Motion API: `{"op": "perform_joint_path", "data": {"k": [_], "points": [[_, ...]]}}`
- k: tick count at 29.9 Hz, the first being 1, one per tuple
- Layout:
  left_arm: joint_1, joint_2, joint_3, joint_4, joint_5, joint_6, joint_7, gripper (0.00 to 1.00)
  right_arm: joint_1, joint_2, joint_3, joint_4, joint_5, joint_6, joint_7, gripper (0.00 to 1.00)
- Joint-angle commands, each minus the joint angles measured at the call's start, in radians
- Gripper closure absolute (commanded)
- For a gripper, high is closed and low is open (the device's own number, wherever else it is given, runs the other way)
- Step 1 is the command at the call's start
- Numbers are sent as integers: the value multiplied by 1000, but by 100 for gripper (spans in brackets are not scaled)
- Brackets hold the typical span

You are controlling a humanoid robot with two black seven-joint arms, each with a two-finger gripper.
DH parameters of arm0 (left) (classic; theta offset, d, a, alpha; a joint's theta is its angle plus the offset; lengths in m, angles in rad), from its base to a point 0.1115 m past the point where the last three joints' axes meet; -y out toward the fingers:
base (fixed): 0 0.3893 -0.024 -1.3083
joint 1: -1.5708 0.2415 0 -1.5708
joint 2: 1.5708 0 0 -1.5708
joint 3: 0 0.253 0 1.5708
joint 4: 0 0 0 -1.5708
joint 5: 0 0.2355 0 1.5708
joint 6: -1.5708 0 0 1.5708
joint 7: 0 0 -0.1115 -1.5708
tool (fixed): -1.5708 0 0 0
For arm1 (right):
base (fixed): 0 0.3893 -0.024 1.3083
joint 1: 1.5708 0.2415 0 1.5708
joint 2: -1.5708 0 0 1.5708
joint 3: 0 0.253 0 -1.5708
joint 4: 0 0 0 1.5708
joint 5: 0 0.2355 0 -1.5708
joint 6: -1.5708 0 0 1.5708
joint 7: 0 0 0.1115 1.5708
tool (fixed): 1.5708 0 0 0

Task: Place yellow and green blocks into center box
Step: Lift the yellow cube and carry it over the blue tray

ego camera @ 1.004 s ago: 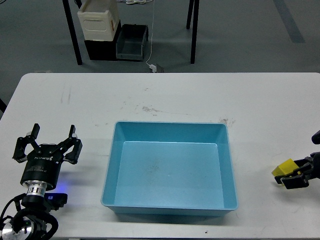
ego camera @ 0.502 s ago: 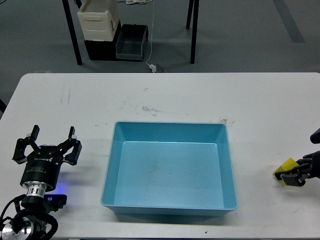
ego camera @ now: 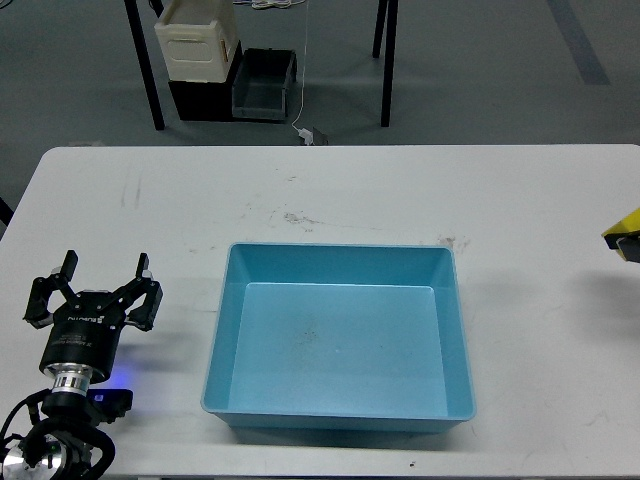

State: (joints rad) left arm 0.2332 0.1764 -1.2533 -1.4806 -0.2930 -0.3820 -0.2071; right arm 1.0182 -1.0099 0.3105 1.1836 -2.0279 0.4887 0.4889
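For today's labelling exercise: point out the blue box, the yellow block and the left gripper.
blue box point(ego camera: 339, 249), head view, far rim.
yellow block point(ego camera: 624, 224), head view, top face at right edge.
left gripper point(ego camera: 93, 286), head view, midway between its fingers.

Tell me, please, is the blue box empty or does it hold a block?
Empty: the blue box shows only bare floor; the yellow block is outside, at the right edge.

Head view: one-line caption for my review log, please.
Empty blue box centered on the white table; left gripper open, yellow block at right edge.
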Motion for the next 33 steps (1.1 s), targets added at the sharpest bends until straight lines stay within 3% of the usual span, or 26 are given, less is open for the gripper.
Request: {"op": "perform_joint_path", "data": {"k": [1,6,9,18,33], "points": [[0,0,0,0,0,0,0,0,123,-15,1,14,1,-1,0,96],[-2,0,0,0,0,0,0,0,267,3,-10,73,5,-1,0,97],[-2,0,-1,0,0,0,0,0,350,82,-33,106,37,0,0,97],[-2,0,-3,0,0,0,0,0,635,301,-370,200,133,0,0,97],[-6,0,-75,-1,-3,0,0,0,642,669,-616,208,133,0,0,96]]}}
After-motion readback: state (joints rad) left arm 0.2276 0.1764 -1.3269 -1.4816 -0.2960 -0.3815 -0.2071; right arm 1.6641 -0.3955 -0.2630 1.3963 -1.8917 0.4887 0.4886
